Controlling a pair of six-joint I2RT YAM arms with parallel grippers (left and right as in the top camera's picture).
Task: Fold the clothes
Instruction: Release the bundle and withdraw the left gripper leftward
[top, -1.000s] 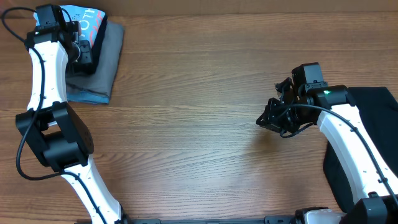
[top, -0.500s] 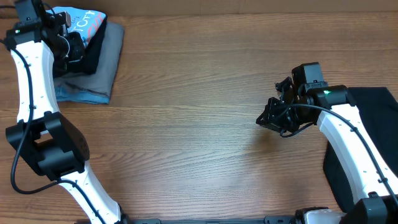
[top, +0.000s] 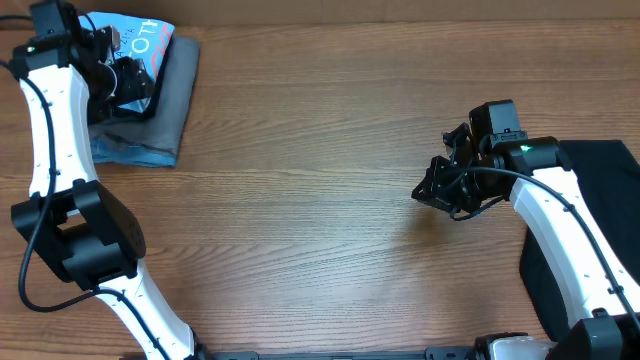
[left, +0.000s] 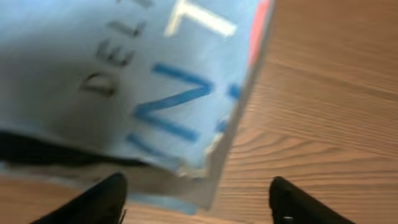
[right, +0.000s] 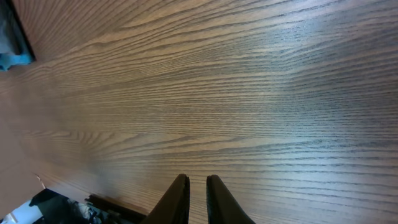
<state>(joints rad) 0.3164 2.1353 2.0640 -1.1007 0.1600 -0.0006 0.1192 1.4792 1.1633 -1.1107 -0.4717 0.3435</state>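
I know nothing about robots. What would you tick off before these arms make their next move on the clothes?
1. Left jaws clear of fabric: ok, wide open above the blue T-shirt.
2. T-shirt folded on the table: ok, at the far left corner.
3. Right jaws empty: ok, nearly shut over bare wood.
4. Black garment folded: not ok, looks spread out at the right edge.
5. Black garment clear of the right arm: cannot tell, the arm hides part.

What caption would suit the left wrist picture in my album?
Left tool open over the corner of a lettered sky-blue T-shirt on a wooden table.
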